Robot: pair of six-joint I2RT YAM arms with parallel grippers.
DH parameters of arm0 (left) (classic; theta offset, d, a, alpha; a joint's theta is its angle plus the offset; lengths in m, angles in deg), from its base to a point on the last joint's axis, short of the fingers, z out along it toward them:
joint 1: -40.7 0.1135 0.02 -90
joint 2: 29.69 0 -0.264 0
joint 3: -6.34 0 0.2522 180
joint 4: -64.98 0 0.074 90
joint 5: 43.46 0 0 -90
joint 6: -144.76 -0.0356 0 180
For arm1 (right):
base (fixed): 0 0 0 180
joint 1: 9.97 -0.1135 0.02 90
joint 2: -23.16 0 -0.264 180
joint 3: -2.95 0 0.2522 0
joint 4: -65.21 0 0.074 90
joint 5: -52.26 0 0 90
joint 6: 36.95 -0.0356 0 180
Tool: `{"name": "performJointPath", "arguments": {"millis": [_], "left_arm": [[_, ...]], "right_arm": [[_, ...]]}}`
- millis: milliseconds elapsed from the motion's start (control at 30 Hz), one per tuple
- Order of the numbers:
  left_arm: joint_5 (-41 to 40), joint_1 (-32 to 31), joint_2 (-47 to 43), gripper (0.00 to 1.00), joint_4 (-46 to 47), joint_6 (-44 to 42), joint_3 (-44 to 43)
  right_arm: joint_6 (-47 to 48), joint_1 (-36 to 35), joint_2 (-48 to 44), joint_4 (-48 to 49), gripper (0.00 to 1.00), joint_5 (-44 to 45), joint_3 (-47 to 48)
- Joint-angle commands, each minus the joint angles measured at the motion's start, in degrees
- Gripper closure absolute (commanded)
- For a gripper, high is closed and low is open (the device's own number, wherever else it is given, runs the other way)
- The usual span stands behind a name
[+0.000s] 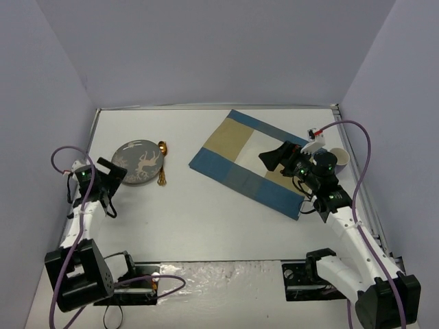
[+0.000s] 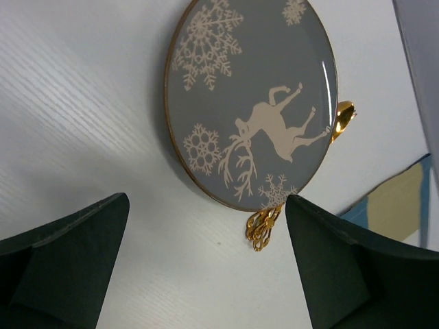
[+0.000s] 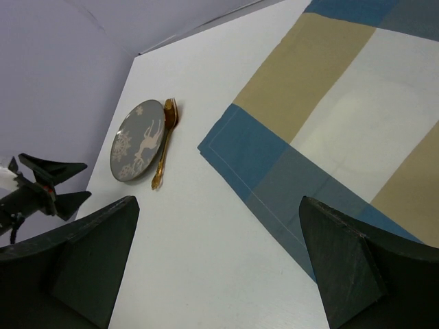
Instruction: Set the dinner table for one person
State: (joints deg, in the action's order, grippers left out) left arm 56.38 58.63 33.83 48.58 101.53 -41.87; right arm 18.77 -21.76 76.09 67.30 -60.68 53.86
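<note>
Left hand (image 2: 208, 202) and right hand (image 3: 219, 204) both gape wide, holding and touching nothing.

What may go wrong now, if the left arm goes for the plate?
The gold spoon lies tight against the plate, so the open left claw might knock it away. The plate lies flat on the dinner table, so its thin rim may slip from the claw.

Grey gold-rimmed plate (image 1: 137, 162) with white deer and snowflakes, lying flat at left. Gold spoon (image 1: 162, 171) along its right edge, touching. Blue-and-tan cloth placemat (image 1: 236, 154), spread askew, well apart to the right.
</note>
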Motion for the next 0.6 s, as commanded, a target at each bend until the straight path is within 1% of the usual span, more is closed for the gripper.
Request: {"name": "performJointPath", "arguments": {"millis": [0, 167, 367, 567], "left_arm": [[7.29, 5.47, 4.36, 0.06, 19.54, 10.32, 5.03], [10.05, 5.89, 12.51, 0.10, 30.79, 14.47, 8.90], [11.01, 5.88, 21.39, 0.16, 37.91, 16.42, 9.57], [12.33, 5.85, 30.20, 0.21, 45.40, 20.37, 9.22]], "right_arm": [[2.07, -1.33, -2.65, 5.01, 0.00, -0.74, 0.41], [2.82, -2.46, -3.28, 4.45, 0.00, -0.61, -0.26], [3.14, -2.71, -3.26, 4.31, 0.00, -0.26, -0.67], [3.08, -2.71, -3.09, 4.21, 0.00, -0.07, -0.60]]}}
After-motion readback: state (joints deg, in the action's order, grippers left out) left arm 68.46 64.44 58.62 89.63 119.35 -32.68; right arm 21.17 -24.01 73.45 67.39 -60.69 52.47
